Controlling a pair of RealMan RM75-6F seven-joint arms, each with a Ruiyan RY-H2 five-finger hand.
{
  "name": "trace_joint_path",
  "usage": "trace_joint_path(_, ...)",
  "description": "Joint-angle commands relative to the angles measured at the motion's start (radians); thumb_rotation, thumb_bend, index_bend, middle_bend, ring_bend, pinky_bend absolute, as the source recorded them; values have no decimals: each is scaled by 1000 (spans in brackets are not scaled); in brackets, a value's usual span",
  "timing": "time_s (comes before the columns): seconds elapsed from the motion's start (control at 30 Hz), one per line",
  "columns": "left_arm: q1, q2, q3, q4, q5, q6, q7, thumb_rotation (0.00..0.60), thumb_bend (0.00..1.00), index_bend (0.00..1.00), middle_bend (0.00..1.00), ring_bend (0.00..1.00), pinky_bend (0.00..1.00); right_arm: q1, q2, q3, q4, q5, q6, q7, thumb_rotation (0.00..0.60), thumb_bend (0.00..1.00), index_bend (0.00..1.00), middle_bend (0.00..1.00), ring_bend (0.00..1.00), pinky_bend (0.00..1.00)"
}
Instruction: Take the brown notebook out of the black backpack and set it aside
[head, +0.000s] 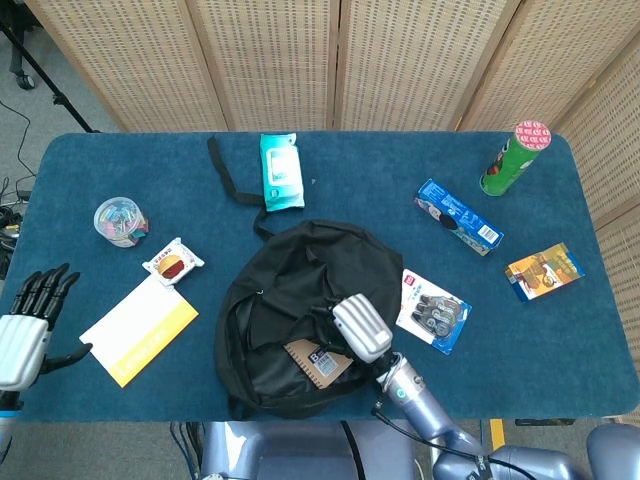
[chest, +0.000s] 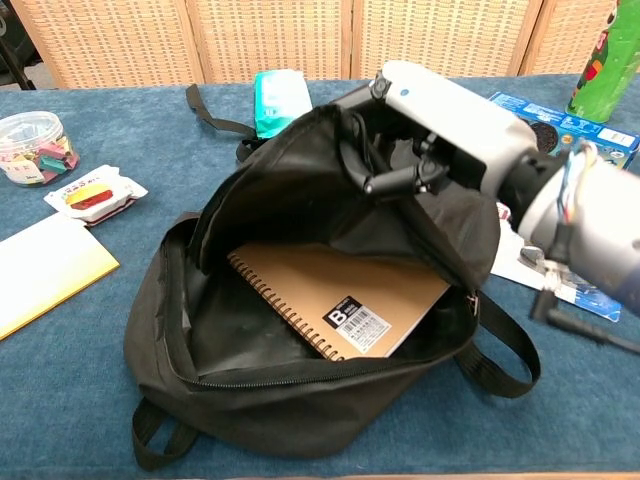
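Gripping the upper flap of the black backpack (chest: 300, 190), the right hand (chest: 440, 125) has its fingers (chest: 385, 183) clamped on the fabric and lifts it so the opening gapes. Below those fingers, inside the bag, lies the brown notebook (chest: 335, 290), spiral-bound, with a white barcode label on its cover. At the table's (head: 330, 160) edge, well apart from the bag, the left hand (head: 25, 330) hovers with fingers (head: 45, 289) apart, holding nothing. Just beside its fingertips lies a yellow-and-white envelope (head: 140, 328), and beyond that a small snack packet (head: 173, 263).
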Motion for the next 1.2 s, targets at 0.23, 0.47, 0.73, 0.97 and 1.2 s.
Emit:
trace_joint_path(0.23, -137, -125, 42, 227, 271, 103, -187, 600, 0, 12, 0, 0, 68, 122, 90, 153, -59, 379, -203, -209, 600, 724, 706, 697, 557, 569)
trace_joint_path(0.47, -198, -176, 60, 243, 330, 101, -178, 600, 0, 57, 0, 8, 98, 167, 104, 178, 1, 435, -226, -191, 600, 724, 707, 698, 557, 569)
trace_joint_path(0.73, -275, -185, 86, 188, 352, 31, -213, 600, 0, 90, 0, 39, 134, 191, 105, 191, -17, 521, -196, -212, 600, 724, 707, 699, 557, 569)
trace_joint_path(0.97, -354, -199, 96, 178, 378, -36, -211, 600, 0, 146, 0, 87, 216, 214, 95, 193, -33, 567, -153, -242, 600, 724, 707, 698, 557, 569)
trace_joint_path(1.2, -414, -283, 106, 230, 411, -55, -226, 600, 0, 179, 26, 140, 252, 227, 95, 193, -42, 606, -133, -256, 600, 724, 707, 699, 557, 569)
